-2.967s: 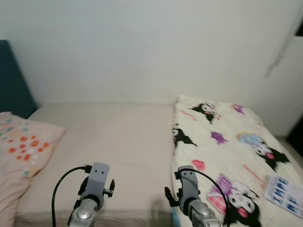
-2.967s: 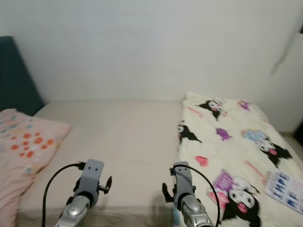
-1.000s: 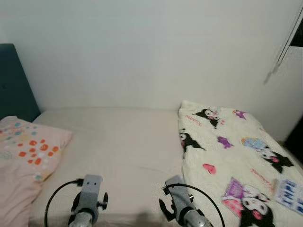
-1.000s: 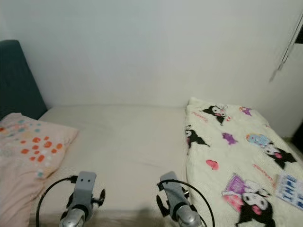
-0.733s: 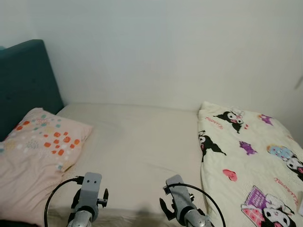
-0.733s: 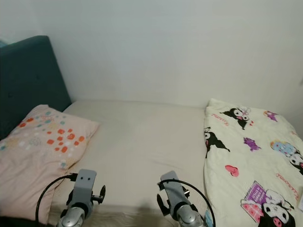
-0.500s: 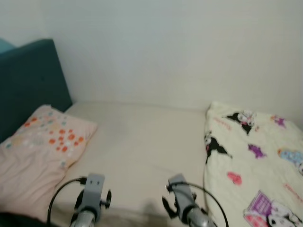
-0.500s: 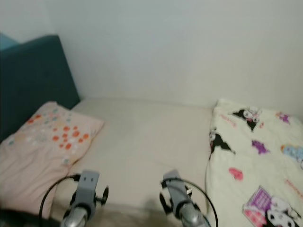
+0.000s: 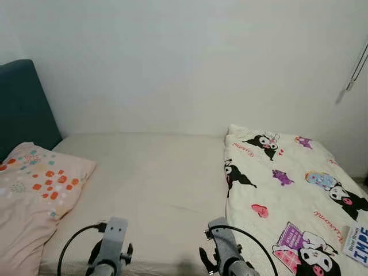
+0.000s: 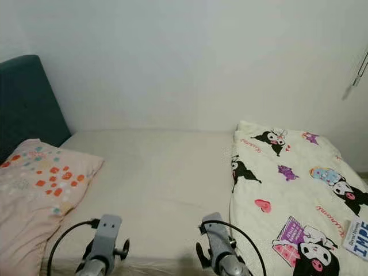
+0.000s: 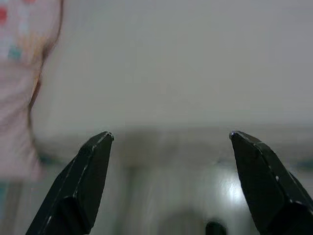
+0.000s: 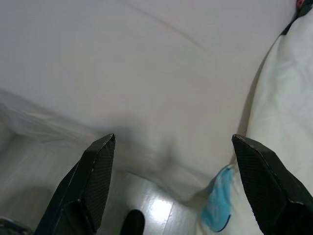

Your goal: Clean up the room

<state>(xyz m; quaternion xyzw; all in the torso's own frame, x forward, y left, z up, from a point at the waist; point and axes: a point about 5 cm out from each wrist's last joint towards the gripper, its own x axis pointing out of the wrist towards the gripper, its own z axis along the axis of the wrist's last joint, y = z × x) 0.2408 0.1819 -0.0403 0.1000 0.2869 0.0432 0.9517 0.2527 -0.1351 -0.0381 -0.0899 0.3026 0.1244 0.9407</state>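
Since earlier nothing on the bed (image 9: 155, 190) moved; left gripper (image 11: 171, 137) and right gripper (image 12: 173, 139) gape wide, empty

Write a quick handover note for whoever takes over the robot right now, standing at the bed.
Left gripper: open, empty, low at the bed's near edge.
Right gripper: open, empty, near the blanket's edge.
Cartoon blanket lies spread over the bed's right half; pink spotted pillow sits on the left by the teal headboard. A printed booklet lies on the blanket.
Done: nothing picked up.
Left: probably clear the booklet and straighten the bedding.
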